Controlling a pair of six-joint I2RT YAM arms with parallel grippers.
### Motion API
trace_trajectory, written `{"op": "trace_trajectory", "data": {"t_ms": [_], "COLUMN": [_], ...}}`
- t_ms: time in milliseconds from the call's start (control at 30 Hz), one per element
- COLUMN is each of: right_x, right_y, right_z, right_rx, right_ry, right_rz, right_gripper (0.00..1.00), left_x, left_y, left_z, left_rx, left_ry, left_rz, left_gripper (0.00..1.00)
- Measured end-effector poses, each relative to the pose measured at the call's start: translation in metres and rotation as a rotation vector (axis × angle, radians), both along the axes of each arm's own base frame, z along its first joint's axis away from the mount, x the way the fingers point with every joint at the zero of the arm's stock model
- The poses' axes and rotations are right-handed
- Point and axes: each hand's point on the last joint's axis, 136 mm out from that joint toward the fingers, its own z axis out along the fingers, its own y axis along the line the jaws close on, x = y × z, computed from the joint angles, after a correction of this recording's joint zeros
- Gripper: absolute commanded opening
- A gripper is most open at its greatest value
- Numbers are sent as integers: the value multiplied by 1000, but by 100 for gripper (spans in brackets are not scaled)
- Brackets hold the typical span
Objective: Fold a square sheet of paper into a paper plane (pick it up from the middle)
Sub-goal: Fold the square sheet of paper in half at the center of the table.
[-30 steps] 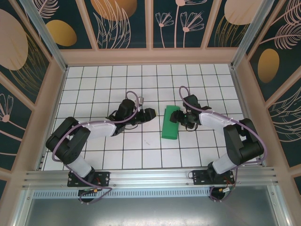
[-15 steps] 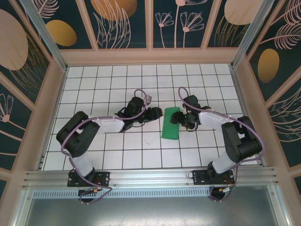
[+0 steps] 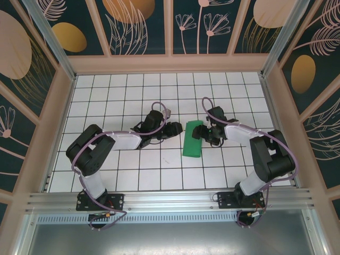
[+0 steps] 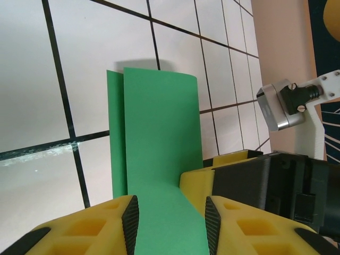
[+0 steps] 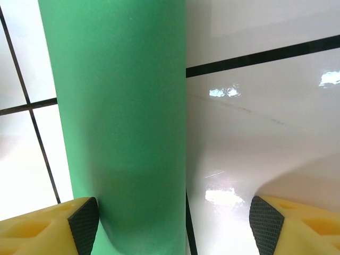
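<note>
The left jaws are empty, above and beside the square sheet of paper [image 4: 159, 133]. Both black pads are in the air by its left side. They are not squeezing the paper, just sitting beside it. They do not keep the sheet from sliding while the fold is made.

The right jaws are wide apart and hold nothing. One pad [image 5: 85, 218] is right against the sheet, where the paper bends over in a soft, round curve. The other pad is out past the sheet, over the bare white surface [image 3: 159, 164]. I think they stand so wide so they can come down on that round bend and press it flat.

The sheet itself is bent over in half, so it looks long and thin. The two layers do not match up: a thin strip of the bottom one peeks out along one side. It lies on the surface with one arm on each side of it, and only the right jaws meet it at its far end. It is not a plane yet. The first fold looks too soft and needs a sharp crease.
</note>
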Motion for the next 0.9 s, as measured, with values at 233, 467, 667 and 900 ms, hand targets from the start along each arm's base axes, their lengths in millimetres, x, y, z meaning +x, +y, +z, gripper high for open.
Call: {"op": "trace_trajectory", "data": {"t_ms": [233,467,667,900], "right_x": [0,3,12,9], "right_y": [0,16,12,12], "right_z": [1,3,3,2], "right_rx": [-2,3,-29,-42], "right_ry": [4,-3,-14,-10], "right_rz": [-6,29,-5,19], "right_gripper": [76,76,75,75], "left_x": [0,0,-1,-2], "left_y": [0,0,0,-3], "left_z": [0,-1,-3,-5], "left_rx": [-1,-1,-1,-6], "left_ry": [2,5,11,23], "left_rz": [1,2,0,-15], "left_gripper": [42,42,42,39]}}
